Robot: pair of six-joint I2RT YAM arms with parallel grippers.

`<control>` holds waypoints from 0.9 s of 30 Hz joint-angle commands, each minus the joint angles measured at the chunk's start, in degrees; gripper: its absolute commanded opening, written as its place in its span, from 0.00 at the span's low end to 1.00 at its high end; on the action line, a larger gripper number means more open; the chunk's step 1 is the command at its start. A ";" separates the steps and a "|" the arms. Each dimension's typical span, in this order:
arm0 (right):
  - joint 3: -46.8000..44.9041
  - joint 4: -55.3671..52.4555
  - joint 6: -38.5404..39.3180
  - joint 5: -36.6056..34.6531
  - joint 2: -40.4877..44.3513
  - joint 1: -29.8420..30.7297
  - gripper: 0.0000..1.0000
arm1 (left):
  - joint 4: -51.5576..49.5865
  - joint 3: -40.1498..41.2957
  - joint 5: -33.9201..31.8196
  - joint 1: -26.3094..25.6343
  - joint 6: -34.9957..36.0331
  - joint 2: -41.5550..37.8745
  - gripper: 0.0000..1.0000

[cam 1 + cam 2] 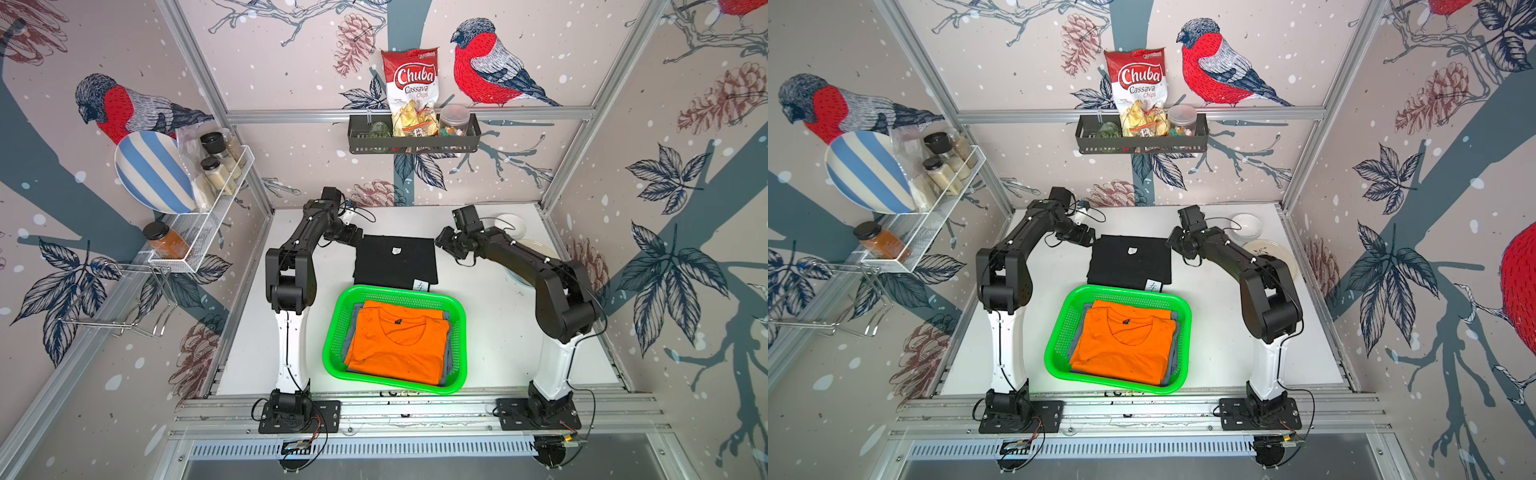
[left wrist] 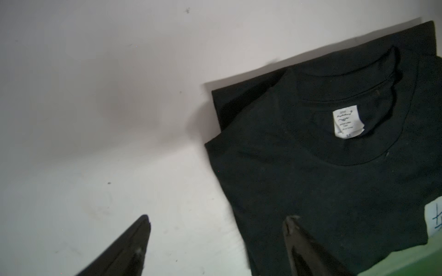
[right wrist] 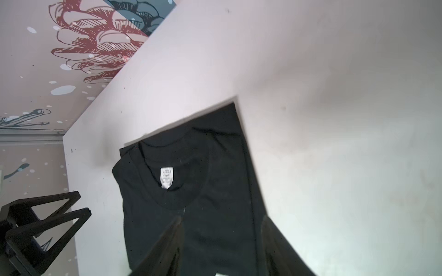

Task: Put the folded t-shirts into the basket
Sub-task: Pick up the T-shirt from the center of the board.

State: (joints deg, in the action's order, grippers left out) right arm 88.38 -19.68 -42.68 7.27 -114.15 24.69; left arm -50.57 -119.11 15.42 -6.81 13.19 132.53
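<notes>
My left gripper (image 2: 218, 218) and right gripper (image 3: 222, 217) both stand parted. Each seems to straddle a side edge of the black t-shirt (image 1: 395, 262), which lies flat between them, just behind the basket (image 1: 334, 332). The other 2 are inside: orange shirt (image 1: 399, 345) over grey shirt (image 1: 355, 320).

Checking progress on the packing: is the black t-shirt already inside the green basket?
No, the black t-shirt lies flat on the table outside the green basket, which holds the orange t-shirt.
</notes>
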 commanded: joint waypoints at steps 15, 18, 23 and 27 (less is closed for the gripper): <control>26.60 -18.29 26.42 15.12 -24.13 -3.88 0.64 | -1.42 -7.14 5.32 -1.62 -8.83 10.06 0.81; 29.37 -20.28 26.51 16.56 -26.51 -3.49 0.63 | -2.17 -9.23 7.01 -1.71 -10.14 12.05 0.80; 29.88 -19.48 25.20 18.08 -28.71 -3.53 0.60 | -5.23 -14.71 9.33 -1.72 -12.57 16.32 0.71; 30.05 -18.60 24.80 19.00 -29.91 -4.00 0.48 | -5.86 -15.71 9.98 -1.92 -13.30 17.26 0.58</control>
State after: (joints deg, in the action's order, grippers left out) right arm 118.87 -34.46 -17.80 26.55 -142.37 20.84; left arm -51.57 -134.78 24.08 -8.38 1.37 148.64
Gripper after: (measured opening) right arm 0.501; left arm 0.588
